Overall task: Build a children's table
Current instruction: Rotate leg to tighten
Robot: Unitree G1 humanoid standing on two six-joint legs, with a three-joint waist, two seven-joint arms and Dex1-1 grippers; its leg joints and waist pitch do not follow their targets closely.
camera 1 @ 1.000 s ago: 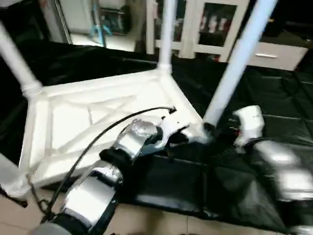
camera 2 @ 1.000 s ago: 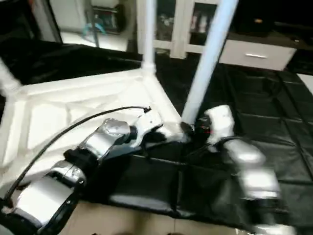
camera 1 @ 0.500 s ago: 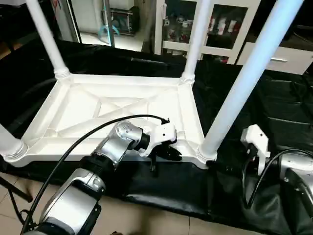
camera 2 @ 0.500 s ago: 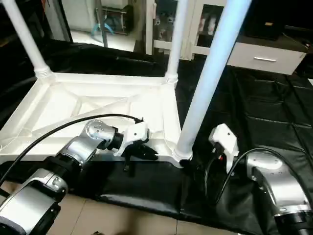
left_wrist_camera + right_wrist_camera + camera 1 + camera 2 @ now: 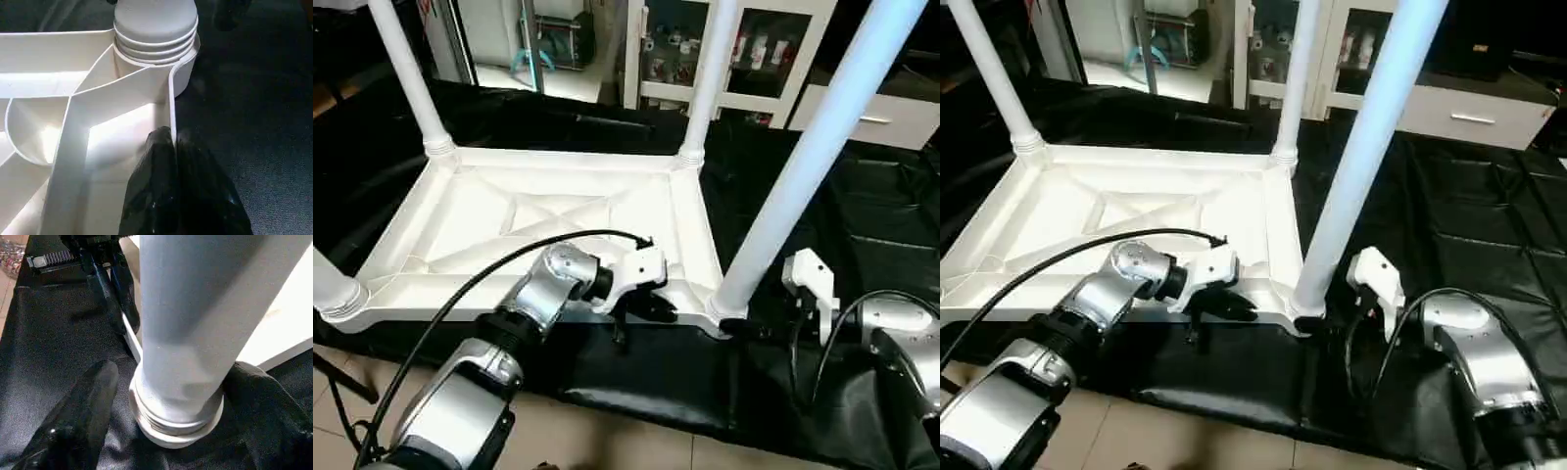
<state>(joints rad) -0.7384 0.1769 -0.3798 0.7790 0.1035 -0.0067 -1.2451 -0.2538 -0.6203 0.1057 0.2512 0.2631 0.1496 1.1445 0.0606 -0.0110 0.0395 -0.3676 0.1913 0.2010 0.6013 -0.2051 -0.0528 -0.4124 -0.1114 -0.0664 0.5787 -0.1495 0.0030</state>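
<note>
Standing upside down on the black mat [image 5: 862, 225], the children's table [image 5: 548, 211] shows in the head view with all four legs up; the near-right leg [image 5: 803, 166] rises steeply, its base just beside the right tool [image 5: 1337, 318]. The left tool [image 5: 656, 308] sits at the near rim [image 5: 460, 304], further from that leg.

Left wrist view: the left tool is pinched shut on the thin rim wall [image 5: 172, 98], the corner socket [image 5: 155, 44] straight ahead.

Right wrist view: the right tool's fingers [image 5: 78, 416] stand wide, flanking the leg's threaded base [image 5: 176, 416] without visibly gripping it. A white cabinet [image 5: 744, 49] stands behind.
</note>
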